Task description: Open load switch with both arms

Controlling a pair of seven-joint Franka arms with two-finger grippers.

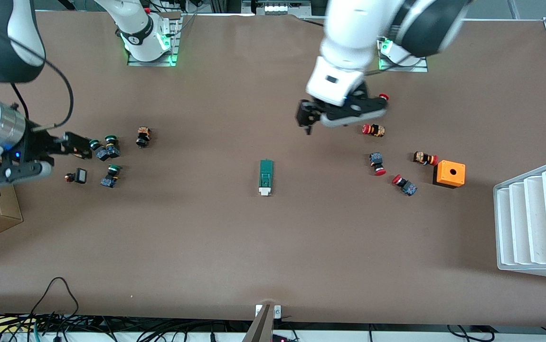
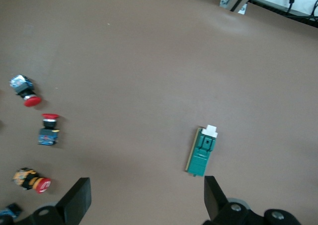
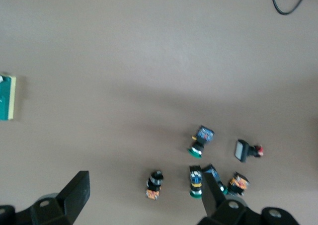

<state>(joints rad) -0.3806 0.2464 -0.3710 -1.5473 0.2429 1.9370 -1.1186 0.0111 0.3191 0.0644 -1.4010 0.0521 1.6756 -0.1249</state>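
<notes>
Front view has the load switch (image 1: 266, 177) lying flat mid-table, white tab toward the camera, nothing touching it. Left gripper (image 1: 307, 118) hangs over bare table near the red-capped buttons (image 1: 373, 129), fingers spread apart. Right gripper (image 1: 76, 145) sits over the green-capped buttons (image 1: 110, 176), fingers apart too, both empty

White arms (image 1: 344, 42), black joint bands; black two-finger tools; green base lights; black cable.

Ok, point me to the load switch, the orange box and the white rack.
load switch (image 1: 266, 176): front view, middle of its green body.
orange box (image 1: 450, 173): front view, its top face.
white rack (image 1: 538, 223): front view, one of its ribs.
</notes>
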